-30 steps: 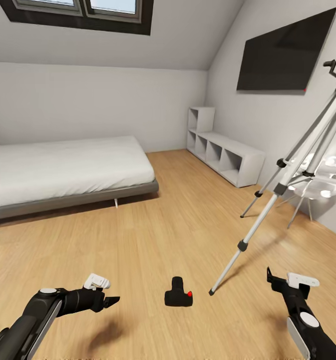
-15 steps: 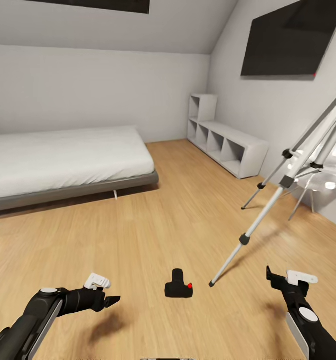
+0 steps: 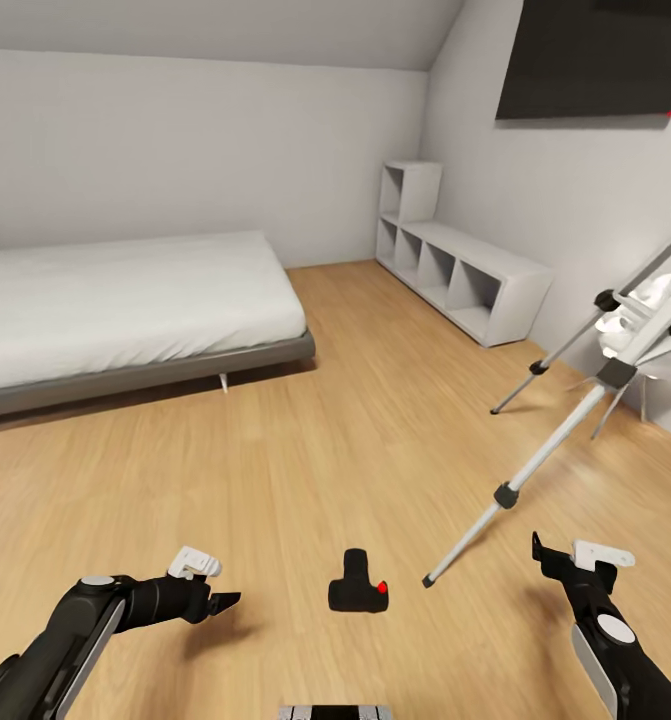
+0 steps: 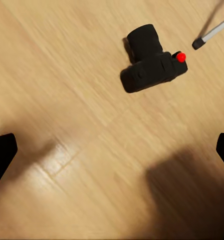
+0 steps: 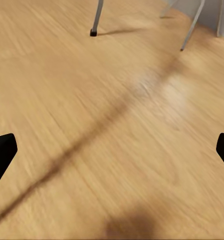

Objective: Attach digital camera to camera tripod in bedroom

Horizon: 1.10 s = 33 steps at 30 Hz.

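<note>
The bedroom has a light wood floor (image 3: 305, 440), white sloped walls, a grey-framed bed (image 3: 125, 310) at ten o'clock in the head view, white cube shelves (image 3: 460, 265) at one o'clock and a dark wall TV (image 3: 595, 60) above them. The digital camera (image 3: 358, 588) lies on the floor at six o'clock, between the two arms, lens pointing away from the robot and its red button on the right side. Its nearest neighbour is a black foot of the camera tripod (image 3: 535, 465), just beside it at four o'clock; the silver legs rise toward two o'clock, in front of a white petal-shaped lamp (image 3: 650, 320). The left gripper (image 3: 222, 603) hovers over the floor at eight o'clock, its fingers (image 4: 1, 155) spread wide and released, the camera ahead of them. The right gripper (image 3: 550, 556) hangs at four o'clock, fingers (image 5: 1, 152) likewise apart and holding nothing.
</note>
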### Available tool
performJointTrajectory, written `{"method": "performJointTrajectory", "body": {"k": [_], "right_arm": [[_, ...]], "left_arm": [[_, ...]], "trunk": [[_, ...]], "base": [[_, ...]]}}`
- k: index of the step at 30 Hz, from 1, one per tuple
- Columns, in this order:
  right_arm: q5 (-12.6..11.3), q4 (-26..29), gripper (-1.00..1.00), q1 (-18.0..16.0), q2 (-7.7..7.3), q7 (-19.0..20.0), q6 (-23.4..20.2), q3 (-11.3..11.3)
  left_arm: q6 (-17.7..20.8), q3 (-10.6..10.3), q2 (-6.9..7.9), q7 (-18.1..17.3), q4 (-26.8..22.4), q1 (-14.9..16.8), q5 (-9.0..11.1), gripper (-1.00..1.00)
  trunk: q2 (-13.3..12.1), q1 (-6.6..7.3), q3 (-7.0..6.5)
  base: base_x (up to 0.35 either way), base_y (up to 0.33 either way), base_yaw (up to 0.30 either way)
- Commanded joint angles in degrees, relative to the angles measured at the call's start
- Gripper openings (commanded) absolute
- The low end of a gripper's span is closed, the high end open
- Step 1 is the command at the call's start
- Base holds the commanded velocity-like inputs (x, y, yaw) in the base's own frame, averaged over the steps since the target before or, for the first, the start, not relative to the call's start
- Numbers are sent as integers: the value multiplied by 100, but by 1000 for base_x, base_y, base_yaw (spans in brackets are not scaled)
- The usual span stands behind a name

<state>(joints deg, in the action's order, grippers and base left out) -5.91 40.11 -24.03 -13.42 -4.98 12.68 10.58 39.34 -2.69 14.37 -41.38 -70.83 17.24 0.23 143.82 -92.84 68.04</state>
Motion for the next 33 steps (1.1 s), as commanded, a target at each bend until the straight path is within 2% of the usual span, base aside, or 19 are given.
{"method": "performJointTrajectory", "body": {"k": [1, 33], "right_arm": [[-59, -3, 100, -2, -2, -5, 24, -12], [-59, -11, 100, -5, -12, -45, 55, -5]], "left_arm": [[38, -4, 3, -11, -5, 3, 4, 100], [15, -3, 7, -11, -2, 0, 3, 100]], "trunk": [[3, -2, 27], [46, -85, 736]], "base": [[103, 0, 0], [13, 0, 0]]}}
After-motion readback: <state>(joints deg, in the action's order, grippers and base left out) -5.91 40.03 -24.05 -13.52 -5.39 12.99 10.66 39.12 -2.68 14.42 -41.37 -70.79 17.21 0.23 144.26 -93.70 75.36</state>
